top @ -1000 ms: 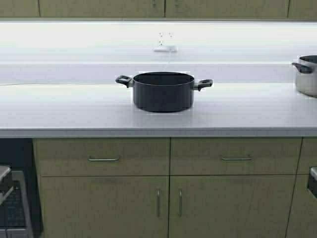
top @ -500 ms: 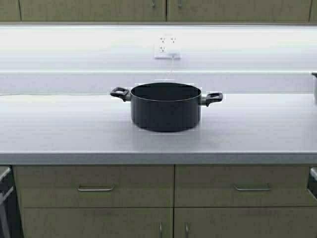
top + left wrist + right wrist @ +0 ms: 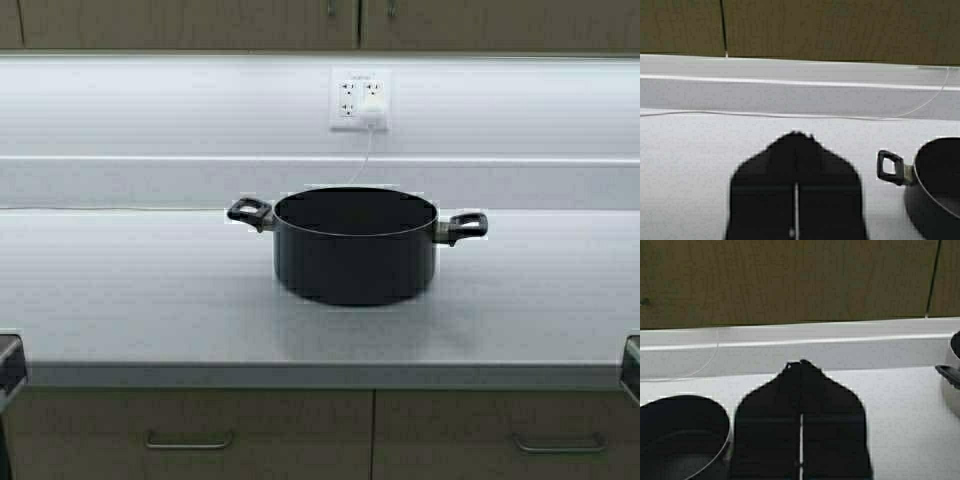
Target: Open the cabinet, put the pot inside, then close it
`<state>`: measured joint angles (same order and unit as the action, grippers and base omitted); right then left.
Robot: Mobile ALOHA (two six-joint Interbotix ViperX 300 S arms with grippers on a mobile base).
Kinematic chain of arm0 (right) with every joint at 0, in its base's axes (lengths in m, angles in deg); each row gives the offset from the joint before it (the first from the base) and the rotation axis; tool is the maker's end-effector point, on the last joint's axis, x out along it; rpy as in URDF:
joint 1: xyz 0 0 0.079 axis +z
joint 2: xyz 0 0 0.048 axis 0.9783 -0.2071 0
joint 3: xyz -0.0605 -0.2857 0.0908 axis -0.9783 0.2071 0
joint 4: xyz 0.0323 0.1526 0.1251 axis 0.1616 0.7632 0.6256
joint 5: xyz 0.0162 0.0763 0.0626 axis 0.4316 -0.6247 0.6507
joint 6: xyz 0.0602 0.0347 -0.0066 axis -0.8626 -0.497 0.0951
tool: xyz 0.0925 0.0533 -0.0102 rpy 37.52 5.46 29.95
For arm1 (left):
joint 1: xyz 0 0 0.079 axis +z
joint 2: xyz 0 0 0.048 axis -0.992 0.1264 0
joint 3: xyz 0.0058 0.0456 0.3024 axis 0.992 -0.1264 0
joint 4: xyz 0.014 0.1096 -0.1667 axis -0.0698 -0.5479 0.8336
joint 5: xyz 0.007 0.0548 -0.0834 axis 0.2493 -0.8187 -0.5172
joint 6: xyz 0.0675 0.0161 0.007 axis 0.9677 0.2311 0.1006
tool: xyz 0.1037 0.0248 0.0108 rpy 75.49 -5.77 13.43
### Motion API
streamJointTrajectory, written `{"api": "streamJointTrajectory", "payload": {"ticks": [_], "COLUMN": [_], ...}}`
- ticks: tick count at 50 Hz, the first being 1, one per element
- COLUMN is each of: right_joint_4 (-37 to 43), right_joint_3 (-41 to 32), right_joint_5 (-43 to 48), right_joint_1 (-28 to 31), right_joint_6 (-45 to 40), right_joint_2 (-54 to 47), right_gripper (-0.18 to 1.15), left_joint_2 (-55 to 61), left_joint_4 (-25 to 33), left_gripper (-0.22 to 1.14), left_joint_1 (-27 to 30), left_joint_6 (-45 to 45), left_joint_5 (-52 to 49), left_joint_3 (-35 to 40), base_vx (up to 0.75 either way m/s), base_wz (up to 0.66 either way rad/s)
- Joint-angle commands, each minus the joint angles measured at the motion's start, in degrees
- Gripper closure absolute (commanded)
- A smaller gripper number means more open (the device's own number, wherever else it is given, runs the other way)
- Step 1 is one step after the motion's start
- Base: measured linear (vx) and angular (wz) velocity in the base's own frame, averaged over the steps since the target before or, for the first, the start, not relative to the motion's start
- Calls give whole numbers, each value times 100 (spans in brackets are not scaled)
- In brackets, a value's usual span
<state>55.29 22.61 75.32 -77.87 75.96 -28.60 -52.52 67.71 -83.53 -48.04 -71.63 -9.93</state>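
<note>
The black pot (image 3: 355,245) stands lidless on the white counter (image 3: 120,300), loop handles to either side. It also shows in the left wrist view (image 3: 940,190) and the right wrist view (image 3: 680,440). The tan wall cabinet (image 3: 200,25) shows only as the bottom strip of its shut doors, with the steel handle ends (image 3: 331,8) near the seam. My left gripper (image 3: 796,134) is shut and empty over the counter's front, left of the pot. My right gripper (image 3: 801,362) is shut and empty to the pot's right. In the high view only dark arm parts show at the lower edges.
A wall outlet with a white plug (image 3: 360,100) and its thin cord sit behind the pot. A silver-grey pot (image 3: 952,380) stands farther right on the counter. Base drawers with steel handles (image 3: 188,440) lie under the counter's front edge.
The robot has driven forward toward the counter: the pot looms larger and lower in view, the silver pot has left the high view, and the base cabinets have mostly dropped out.
</note>
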Motion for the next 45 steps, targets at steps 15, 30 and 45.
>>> {"api": "streamJointTrajectory", "payload": {"ticks": [15,30,45], "right_joint_4": [-79,325,2689], "right_joint_3": [-308,-677,-2812], "right_joint_5": [9,1767,2610], "right_joint_1": [1063,2689,3568], "right_joint_6": [-44,-9,2654], "right_joint_2": [-176,-1793,-4403], "right_gripper": [18,1,1], "left_joint_2": [202,1802,4377], "left_joint_4": [-246,-185,879], "left_gripper": [30,-7,-7], "left_joint_1": [-1538,-2874,-3524], "left_joint_6": [26,26,844], "left_joint_5": [-475,940,2408], "left_joint_3": [167,650,2224], "base_vx": [16,4,-1], "base_wz": [-4,-1,-1]}}
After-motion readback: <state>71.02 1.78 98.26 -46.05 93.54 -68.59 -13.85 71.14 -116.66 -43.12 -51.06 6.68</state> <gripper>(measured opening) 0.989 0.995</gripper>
